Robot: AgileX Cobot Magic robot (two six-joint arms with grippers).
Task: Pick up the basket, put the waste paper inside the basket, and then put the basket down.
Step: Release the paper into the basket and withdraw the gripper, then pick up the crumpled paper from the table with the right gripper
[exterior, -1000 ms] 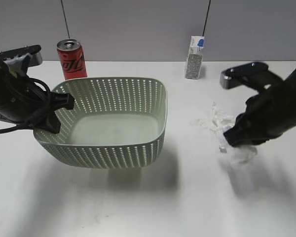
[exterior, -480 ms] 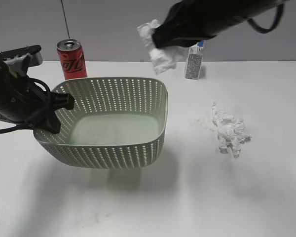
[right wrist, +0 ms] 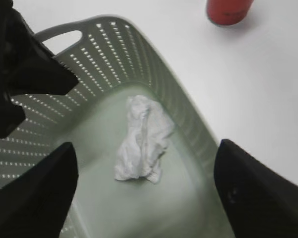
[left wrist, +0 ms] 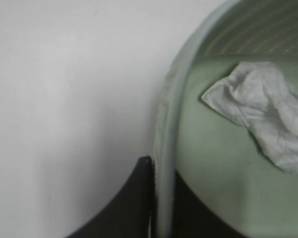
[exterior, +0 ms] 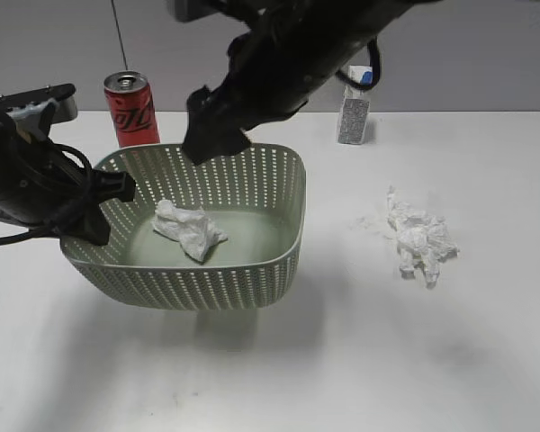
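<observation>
Pale sage-green perforated plastic basket (exterior: 211, 225) hangs off the white table (exterior: 360, 360), left gripper (exterior: 103, 211) jaws pinching its rim, one crumpled white paper wad (exterior: 189, 229) inside, right gripper (right wrist: 144, 198) jaws spread above, second wad (exterior: 418, 238) left on the table, set-down pending.

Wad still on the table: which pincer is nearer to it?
Right. The right pincer hangs open above the basket's far rim, left of the loose wad. The left pincer grips the basket's far-left rim, with the whole basket between it and the wad.
</observation>
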